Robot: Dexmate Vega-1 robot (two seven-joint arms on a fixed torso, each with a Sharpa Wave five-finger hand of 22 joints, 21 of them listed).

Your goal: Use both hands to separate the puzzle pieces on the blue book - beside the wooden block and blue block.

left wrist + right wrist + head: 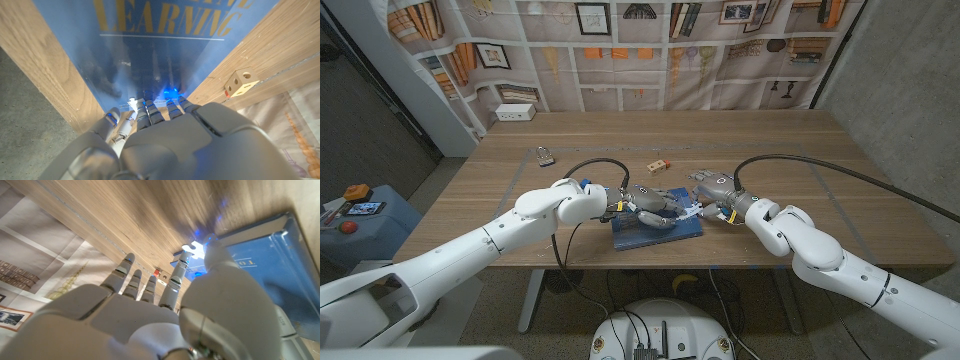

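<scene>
Blue book [660, 228] is kept pinned; on it, puzzle pieces [192, 251] are between left hand [650, 203] and right hand [712, 190] fingers, to be pulled apart level.

blue book [150, 55], cover reads "LEARNING"

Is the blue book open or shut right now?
Shut: the blue book lies flat on the table, front cover up, its title lettering showing in the left wrist view.

Puzzle pieces [682, 210] mostly hidden between both hands.
</scene>
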